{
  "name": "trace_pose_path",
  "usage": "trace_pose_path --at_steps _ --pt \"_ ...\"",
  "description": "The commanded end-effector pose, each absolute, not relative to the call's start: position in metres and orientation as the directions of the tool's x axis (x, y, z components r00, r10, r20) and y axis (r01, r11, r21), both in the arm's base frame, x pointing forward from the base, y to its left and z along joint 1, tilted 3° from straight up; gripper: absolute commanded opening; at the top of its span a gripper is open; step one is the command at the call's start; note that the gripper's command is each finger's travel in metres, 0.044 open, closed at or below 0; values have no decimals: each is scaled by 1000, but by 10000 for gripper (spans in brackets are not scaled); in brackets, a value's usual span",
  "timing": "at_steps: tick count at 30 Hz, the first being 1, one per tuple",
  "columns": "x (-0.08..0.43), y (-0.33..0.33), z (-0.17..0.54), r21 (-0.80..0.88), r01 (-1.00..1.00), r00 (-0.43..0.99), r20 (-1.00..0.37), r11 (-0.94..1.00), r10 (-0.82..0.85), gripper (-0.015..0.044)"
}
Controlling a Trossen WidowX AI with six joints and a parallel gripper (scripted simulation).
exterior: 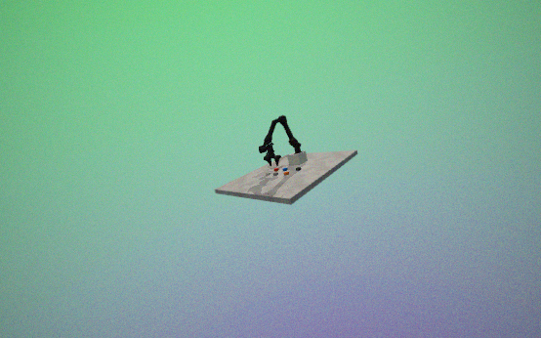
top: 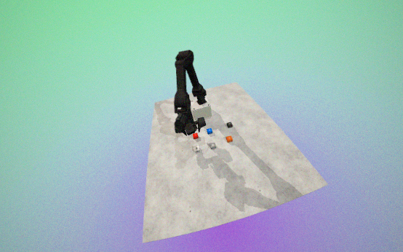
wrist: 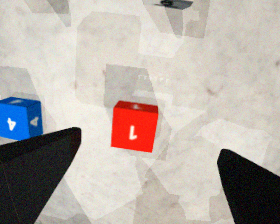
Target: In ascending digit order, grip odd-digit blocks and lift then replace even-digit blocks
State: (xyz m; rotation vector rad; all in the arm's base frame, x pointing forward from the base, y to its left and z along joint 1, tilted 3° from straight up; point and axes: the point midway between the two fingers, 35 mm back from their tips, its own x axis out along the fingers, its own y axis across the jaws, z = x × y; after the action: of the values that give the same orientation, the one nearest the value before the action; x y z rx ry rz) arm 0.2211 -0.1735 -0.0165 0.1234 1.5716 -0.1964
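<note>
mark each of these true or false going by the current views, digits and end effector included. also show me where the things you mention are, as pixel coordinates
1. The red block [top: 195, 136] [exterior: 276, 169] [wrist: 134, 128] shows a 1. True.
2. The end effector [top: 195, 133] [exterior: 274, 165] [wrist: 149, 145] is shut on the red block. False: its fingers stand open, with nothing gripped.
3. The blue block [top: 209, 131] [exterior: 285, 169] [wrist: 18, 119] shows a 7. False: it shows a 4.
4. By the task's rule, the red block should be gripped and released without lifting. True.
5. In the wrist view, the blue block lies right of the red one. False: it lies left of it.
6. An orange block [top: 229, 139] [exterior: 286, 173] is on the table [top: 167, 204] [exterior: 322, 171]. True.
</note>
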Motion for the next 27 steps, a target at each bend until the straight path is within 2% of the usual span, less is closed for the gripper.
trace_pose_path --at_steps 1,23,27 --pt "219 -172 -25 -44 196 -17 -999 980 -41 400" --pt "218 -174 -55 -46 199 -18 -999 979 -43 400" --pt "218 -174 -55 -46 199 -18 -999 979 -43 295"
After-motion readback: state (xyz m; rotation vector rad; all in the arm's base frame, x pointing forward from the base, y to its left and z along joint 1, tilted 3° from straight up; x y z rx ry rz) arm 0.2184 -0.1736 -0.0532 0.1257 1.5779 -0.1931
